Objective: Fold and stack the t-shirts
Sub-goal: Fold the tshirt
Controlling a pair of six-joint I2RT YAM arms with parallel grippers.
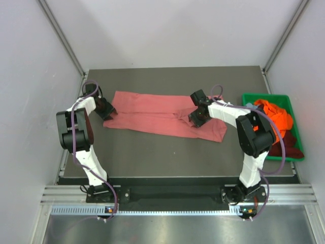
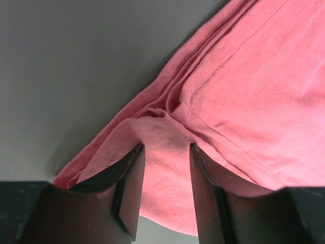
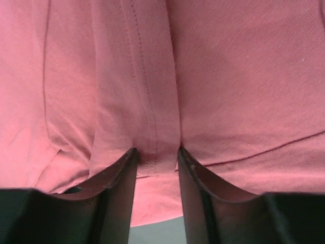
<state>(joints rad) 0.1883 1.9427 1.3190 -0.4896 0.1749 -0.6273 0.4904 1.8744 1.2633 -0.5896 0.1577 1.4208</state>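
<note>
Salmon-pink t-shirt point(image 1: 152, 114) lies in a long rumpled band across the dark table point(image 1: 167, 157); left gripper point(image 2: 166, 147) is part open at its left end; right gripper point(image 3: 156, 150) nips a hemmed fold. Risk: shallow pinches may slip or catch only the upper layers, skewing the fold. Cloth is a soft matte knit with stitched hems; orange t-shirt point(image 1: 277, 114) sits heaped in the green plastic bin point(image 1: 266, 95).
</note>
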